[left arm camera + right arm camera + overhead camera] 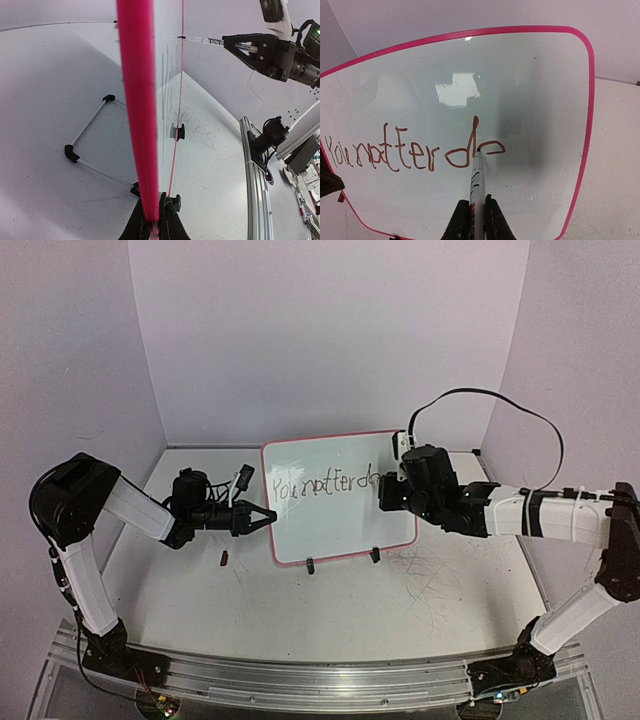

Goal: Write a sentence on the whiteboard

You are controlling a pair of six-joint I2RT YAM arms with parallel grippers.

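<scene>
The whiteboard [330, 525] stands upright on two black clip feet at the table's middle, pink rim around it. The sentence [325, 483] reads roughly "You matter de" in dark brown scrawl; it also shows in the right wrist view [395, 152]. My left gripper [268, 517] is shut on the board's left rim [137, 100], seen edge-on in the left wrist view. My right gripper [384, 496] is shut on a white marker [477, 192], its tip touching the board at the last letter "e" [492, 147].
A small dark marker cap [224, 559] lies on the table left of the board. Grey scratch marks [430, 580] cover the tabletop to the right. The board's wire stand [92, 150] shows behind it. An aluminium rail [300, 675] runs along the near edge.
</scene>
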